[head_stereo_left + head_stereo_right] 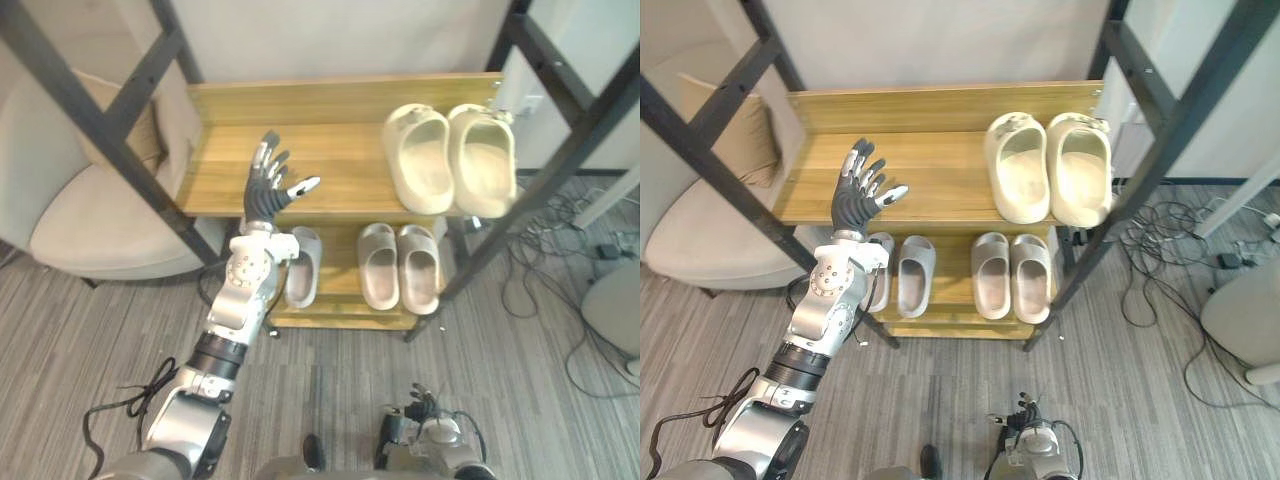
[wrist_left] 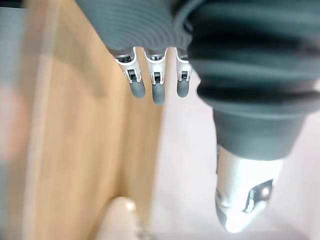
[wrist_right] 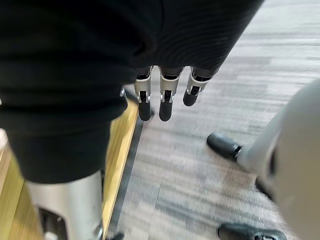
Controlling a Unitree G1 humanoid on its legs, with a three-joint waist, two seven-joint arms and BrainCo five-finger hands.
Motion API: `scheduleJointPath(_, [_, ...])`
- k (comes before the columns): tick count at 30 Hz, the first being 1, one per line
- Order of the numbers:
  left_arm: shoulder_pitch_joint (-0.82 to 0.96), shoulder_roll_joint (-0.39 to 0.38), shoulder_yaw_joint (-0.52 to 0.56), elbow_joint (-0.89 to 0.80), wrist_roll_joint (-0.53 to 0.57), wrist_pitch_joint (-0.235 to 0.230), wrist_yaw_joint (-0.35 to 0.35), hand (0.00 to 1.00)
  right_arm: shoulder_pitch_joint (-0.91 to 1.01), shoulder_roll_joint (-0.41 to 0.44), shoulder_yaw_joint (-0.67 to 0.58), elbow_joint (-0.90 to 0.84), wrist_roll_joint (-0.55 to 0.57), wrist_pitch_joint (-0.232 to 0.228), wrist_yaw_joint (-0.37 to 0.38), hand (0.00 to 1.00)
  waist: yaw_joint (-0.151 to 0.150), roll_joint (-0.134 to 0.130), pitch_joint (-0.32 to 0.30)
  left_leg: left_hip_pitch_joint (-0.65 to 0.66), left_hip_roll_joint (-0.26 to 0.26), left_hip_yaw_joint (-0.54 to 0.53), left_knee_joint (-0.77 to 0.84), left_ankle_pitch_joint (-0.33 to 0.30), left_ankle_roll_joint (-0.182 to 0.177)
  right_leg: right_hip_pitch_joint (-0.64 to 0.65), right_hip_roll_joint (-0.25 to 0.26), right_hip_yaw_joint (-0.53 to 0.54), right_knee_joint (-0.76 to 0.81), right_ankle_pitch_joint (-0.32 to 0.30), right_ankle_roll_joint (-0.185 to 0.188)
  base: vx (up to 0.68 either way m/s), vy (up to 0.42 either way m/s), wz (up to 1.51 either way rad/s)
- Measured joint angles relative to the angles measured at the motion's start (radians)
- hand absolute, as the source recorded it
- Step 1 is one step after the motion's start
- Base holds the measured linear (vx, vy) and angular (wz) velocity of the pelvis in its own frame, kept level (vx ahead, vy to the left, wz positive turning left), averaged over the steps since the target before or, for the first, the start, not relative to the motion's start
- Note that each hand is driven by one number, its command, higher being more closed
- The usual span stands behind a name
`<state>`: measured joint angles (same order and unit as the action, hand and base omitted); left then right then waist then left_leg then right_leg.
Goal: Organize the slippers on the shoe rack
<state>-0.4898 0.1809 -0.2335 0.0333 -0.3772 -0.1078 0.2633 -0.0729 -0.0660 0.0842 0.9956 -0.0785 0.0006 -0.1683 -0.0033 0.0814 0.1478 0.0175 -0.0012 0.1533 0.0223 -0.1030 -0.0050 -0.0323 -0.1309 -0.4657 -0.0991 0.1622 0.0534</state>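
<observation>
Left robot hand (image 1: 265, 195) hovers spread, empty, over the shoe rack (image 1: 340, 150); right robot hand (image 3: 165, 102) hangs relaxed, empty.

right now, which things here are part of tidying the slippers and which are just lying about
Job: shoe rack, cream slippers on its upper shelf, grey slippers below, open left hand.
Lying about: armchair, cushion, floor cables.

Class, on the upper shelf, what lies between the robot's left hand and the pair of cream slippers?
Only bare wood of the upper shelf, seen in the left eye view, between the left hand and the cream slippers.
</observation>
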Motion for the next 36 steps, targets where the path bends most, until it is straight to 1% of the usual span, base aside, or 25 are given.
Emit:
scheduleJointPath(2, [0.055,-0.002,-0.041,-0.076,-0.03,-0.012,-0.02,0.0,0.002,0.013,0.012,0.003,0.0,0.001,0.001,0.0,0.013,0.003,-0.018,-0.001,0.0,-0.009,0.0,0.002,-0.001,0.004,-0.001,-0.006,0.0,0.001,0.0,0.02,0.015,0.19])
scheduleJointPath(4, [0.109,-0.005,-0.088,-0.141,-0.06,-0.015,-0.039,0.0,0.005,0.021,0.023,0.004,0.0,0.002,0.001,0.0,0.018,0.007,-0.043,0.0,-0.003,-0.025,0.001,0.003,0.0,0.012,-0.004,-0.015,0.0,0.001,-0.001,0.02,0.024,0.21])
scheduleJointPath(5, [0.141,-0.009,-0.12,-0.173,-0.068,-0.016,-0.063,0.0,0.005,0.024,0.039,0.007,0.0,0.003,0.001,0.0,0.021,0.007,-0.057,0.001,-0.007,-0.032,0.001,0.008,0.001,0.019,-0.01,-0.019,0.0,0.002,-0.001,0.01,0.03,0.17])
scheduleJointPath(6, [0.174,-0.011,-0.151,-0.203,-0.078,-0.017,-0.087,0.0,0.005,0.024,0.048,0.01,0.0,0.002,0.002,0.0,0.034,0.008,-0.072,0.002,-0.01,-0.034,0.001,0.011,0.002,0.019,-0.012,-0.019,0.0,0.006,-0.003,-0.02,0.037,0.11])
scheduleJointPath(8, [0.227,-0.022,-0.189,-0.226,-0.091,-0.017,-0.122,0.0,0.004,0.024,0.053,0.022,0.0,0.002,0.002,0.0,0.055,0.008,-0.085,0.001,-0.015,-0.039,0.007,0.013,0.004,0.023,-0.018,-0.021,0.0,0.011,-0.005,-0.05,0.04,0.08])
scheduleJointPath(10, [0.295,-0.039,-0.209,-0.226,-0.093,-0.016,-0.156,0.0,0.004,0.024,0.07,0.042,-0.001,0.002,0.004,0.0,0.065,0.006,-0.087,0.0,-0.022,-0.058,0.021,0.015,0.007,0.035,-0.027,-0.022,0.0,0.01,-0.005,-0.09,0.028,0.2])
scheduleJointPath(11, [0.352,-0.044,-0.219,-0.226,-0.093,-0.015,-0.175,0.0,0.006,0.025,0.085,0.049,-0.002,0.003,0.006,0.0,0.075,0.002,-0.091,-0.002,-0.026,-0.059,0.018,0.018,0.013,0.034,-0.031,-0.022,0.0,0.005,-0.001,-0.13,-0.001,0.12])
scheduleJointPath(12, [0.391,-0.04,-0.218,-0.216,-0.093,-0.015,-0.187,0.0,0.004,0.026,0.085,0.05,-0.002,0.004,0.007,0.0,0.079,-0.003,-0.088,-0.001,-0.03,-0.057,0.015,0.02,0.016,0.036,-0.03,-0.026,0.0,-0.003,0.008,-0.12,-0.02,0.02])
scheduleJointPath(14, [0.464,-0.039,-0.216,-0.148,-0.094,-0.013,-0.202,0.0,0.004,0.036,0.09,0.049,-0.002,0.004,0.012,0.0,0.088,-0.008,-0.088,0.0,-0.031,-0.056,0.014,0.028,0.016,0.037,-0.032,-0.03,0.0,-0.009,0.006,-0.15,-0.047,-0.01])
scheduleJointPath(15, [0.516,-0.039,-0.217,-0.086,-0.093,-0.007,-0.214,0.0,0.004,0.038,0.096,0.049,-0.002,0.003,0.013,0.0,0.089,-0.01,-0.087,0.0,-0.029,-0.057,0.013,0.027,0.01,0.037,-0.031,-0.033,0.0,-0.017,0.001,-0.15,-0.051,0.01])
scheduleJointPath(16, [0.55,-0.039,-0.215,-0.04,-0.085,0.0,-0.227,0.0,0.004,0.038,0.099,0.049,-0.003,0.003,0.013,0.0,0.089,-0.012,-0.086,0.0,-0.026,-0.058,0.012,0.028,0.002,0.037,-0.028,-0.033,0.0,-0.022,0.005,-0.15,-0.061,-0.01])
scheduleJointPath(17, [0.592,-0.039,-0.213,0.026,-0.071,0.009,-0.233,0.0,0.006,0.038,0.099,0.049,-0.007,0.003,0.014,0.0,0.089,-0.017,-0.084,0.0,-0.02,-0.059,0.01,0.031,-0.003,0.036,-0.024,-0.033,0.0,-0.027,-0.002,-0.12,-0.057,-0.03])
scheduleJointPath(18, [0.604,-0.04,-0.212,0.05,-0.059,0.012,-0.237,0.0,0.007,0.038,0.099,0.049,-0.011,0.002,0.014,0.0,0.089,-0.019,-0.084,0.0,-0.018,-0.058,0.01,0.031,-0.004,0.036,-0.022,-0.033,0.0,-0.027,-0.002,-0.13,-0.077,-0.05])
scheduleJointPath(19, [0.634,-0.044,-0.201,0.125,-0.041,0.021,-0.25,0.0,0.011,0.038,0.107,0.049,-0.012,0.0,0.014,0.0,0.089,-0.026,-0.085,-0.001,-0.011,-0.058,0.008,0.032,-0.005,0.035,-0.015,-0.033,0.0,-0.028,-0.002,-0.11,-0.077,-0.06])
scheduleJointPath(21, [0.663,-0.056,-0.149,0.255,0.006,0.031,-0.251,0.0,0.026,0.026,0.115,0.049,-0.037,-0.008,0.015,0.0,0.089,-0.046,-0.085,0.0,0.001,-0.057,-0.002,0.039,-0.016,0.033,-0.002,-0.034,0.0,-0.035,-0.01,-0.1,-0.082,-0.06])
scheduleJointPath(22, [0.665,-0.057,-0.136,0.287,0.024,0.032,-0.25,0.0,0.032,0.026,0.115,0.048,-0.039,-0.01,0.016,0.0,0.089,-0.051,-0.085,0.0,0.004,-0.057,-0.005,0.039,-0.017,0.033,0.001,-0.035,0.0,-0.036,-0.011,-0.07,-0.074,-0.01])
scheduleJointPath(24, [0.665,-0.059,-0.072,0.426,0.106,0.033,-0.247,0.0,0.066,0.023,0.114,0.048,-0.039,-0.016,0.021,0.0,0.089,-0.073,-0.088,0.0,0.02,-0.061,-0.011,0.048,-0.031,0.033,0.013,-0.045,0.0,-0.04,-0.015,-0.04,-0.082,0.02])
scheduleJointPath(25, [0.665,-0.06,-0.056,0.457,0.124,0.033,-0.247,0.0,0.075,0.022,0.113,0.048,-0.039,-0.019,0.022,0.0,0.089,-0.075,-0.09,0.0,0.022,-0.062,-0.013,0.049,-0.033,0.033,0.016,-0.047,0.0,-0.042,-0.018,-0.02,-0.059,-0.03])
scheduleJointPath(27, [0.665,-0.08,0.024,0.577,0.202,0.033,-0.239,0.0,0.087,0.017,0.104,0.042,-0.04,-0.03,0.024,0.0,0.085,-0.08,-0.092,0.005,0.03,-0.065,-0.02,0.052,-0.039,0.034,0.025,-0.047,0.0,-0.047,-0.025,0.01,-0.042,-0.03])
scheduleJointPath(30, [0.662,-0.098,0.081,0.685,0.27,0.032,-0.202,0.0,0.091,0.017,0.082,0.041,-0.041,-0.034,0.028,0.0,0.085,-0.078,-0.093,0.011,0.037,-0.07,-0.021,0.051,-0.041,0.038,0.032,-0.051,0.0,-0.051,-0.032,0.03,-0.026,0.02])
scheduleJointPath(33, [0.658,-0.106,0.13,0.754,0.336,0.031,-0.168,0.0,0.094,0.018,0.076,0.042,-0.042,-0.034,0.031,0.0,0.085,-0.078,-0.092,0.031,0.042,-0.071,-0.022,0.046,-0.049,0.054,0.037,-0.05,0.0,-0.055,-0.037,0.06,-0.01,0.02])
scheduleJointPath(36, [0.659,-0.109,0.149,0.786,0.363,0.032,-0.139,0.0,0.094,0.024,0.073,0.042,-0.067,-0.035,0.031,0.0,0.086,-0.076,-0.092,0.056,0.045,-0.068,-0.022,0.04,-0.056,0.071,0.041,-0.042,0.0,-0.059,-0.036,0.07,0.006,-0.06])
